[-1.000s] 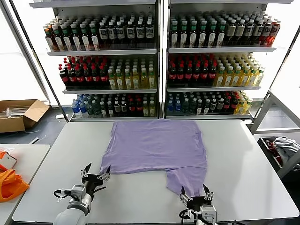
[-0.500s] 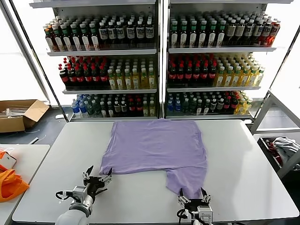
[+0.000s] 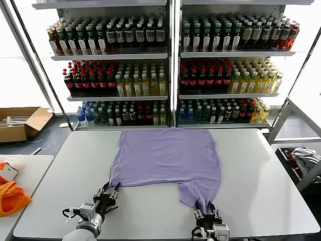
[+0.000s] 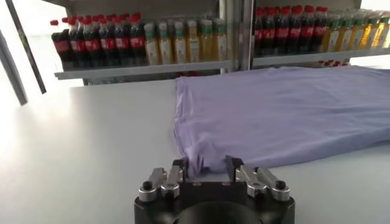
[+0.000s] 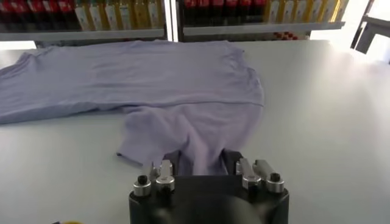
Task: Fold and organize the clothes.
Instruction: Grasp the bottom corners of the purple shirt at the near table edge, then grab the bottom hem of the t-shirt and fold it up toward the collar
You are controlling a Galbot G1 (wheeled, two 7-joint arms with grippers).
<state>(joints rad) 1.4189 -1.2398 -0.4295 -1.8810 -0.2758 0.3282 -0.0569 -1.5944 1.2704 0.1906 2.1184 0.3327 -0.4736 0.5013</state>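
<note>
- Shelving [image 3: 170, 65]: two glazed racks are seen behind the table, stocked with rows of bottled drinks in dark, red-capped, yellow and blue groups.
- Table [image 3: 271, 165]: a smooth white top with rounded corners is shown, carrying the garment.
- T-shirt [image 3: 168, 155]: a lavender, soft, matte knit is spread flat near the middle of the table, plain side up; one sleeve droops toward the near edge on the right, where the cloth is gathered into folds.
- Left gripper [image 3: 106, 197]: placed at the near-left corner of the T-shirt [image 4: 280, 112]; in the left wrist view the gripper [image 4: 207, 172] is seen with its fingers still closing around the bunched corner of the hem, a grasp in progress only hinted at from the head view.
- Right gripper [image 3: 207, 215]: set at the tip of the drooping sleeve; the right wrist view shows the gripper [image 5: 204, 165] with its fingers still closing on either side of a puckered fold of the T-shirt [image 5: 152, 79].
</note>
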